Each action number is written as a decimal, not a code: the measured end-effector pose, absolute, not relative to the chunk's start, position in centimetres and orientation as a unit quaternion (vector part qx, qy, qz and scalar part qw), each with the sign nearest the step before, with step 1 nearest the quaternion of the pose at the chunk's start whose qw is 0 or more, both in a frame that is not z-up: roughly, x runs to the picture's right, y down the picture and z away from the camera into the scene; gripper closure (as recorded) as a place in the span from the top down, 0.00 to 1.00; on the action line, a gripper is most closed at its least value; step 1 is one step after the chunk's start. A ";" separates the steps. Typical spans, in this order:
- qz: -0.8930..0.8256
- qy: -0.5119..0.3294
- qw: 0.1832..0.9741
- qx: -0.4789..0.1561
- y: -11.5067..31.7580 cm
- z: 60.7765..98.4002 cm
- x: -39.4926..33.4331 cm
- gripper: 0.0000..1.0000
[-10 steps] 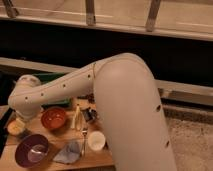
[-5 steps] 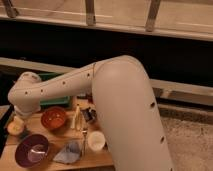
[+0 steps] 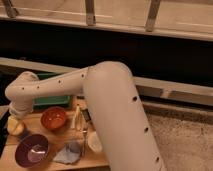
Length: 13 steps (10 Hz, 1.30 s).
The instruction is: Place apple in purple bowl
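The apple (image 3: 13,128), small and yellowish, lies at the far left of the wooden table (image 3: 55,137). My gripper (image 3: 17,114) hangs at the end of the white arm (image 3: 55,87), right above the apple and still well clear of it, with its jaws standing wide. The apple rests on the table. The purple bowl (image 3: 32,150) sits in front of the apple near the table's front edge, with nothing in it but a pale glossy inside.
An orange-red bowl (image 3: 53,119) stands right of the apple. A green bin (image 3: 51,101) sits behind it. A white cup (image 3: 94,142), a grey-blue cloth (image 3: 68,153) and small upright items (image 3: 78,119) fill the table's right part. The arm's bulky link (image 3: 125,120) hides the right edge.
The arm's end has sunk a little toward the apple at the left. The apple and the bowls have not moved.
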<state>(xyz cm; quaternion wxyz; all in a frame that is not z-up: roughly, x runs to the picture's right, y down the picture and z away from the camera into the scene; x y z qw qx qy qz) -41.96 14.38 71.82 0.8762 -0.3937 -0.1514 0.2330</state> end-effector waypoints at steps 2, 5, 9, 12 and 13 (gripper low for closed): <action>0.215 -0.162 0.872 -0.408 15.3 71.6 -43.3 0.75; 0.206 -0.176 0.866 -0.421 15.9 71.6 -44.5 0.75; 0.207 -0.191 0.860 -0.426 16.0 72.3 -46.0 0.75; 0.216 -0.195 0.855 -0.430 16.0 73.5 -46.4 0.75; 0.218 -0.195 0.853 -0.431 16.1 73.8 -46.4 0.75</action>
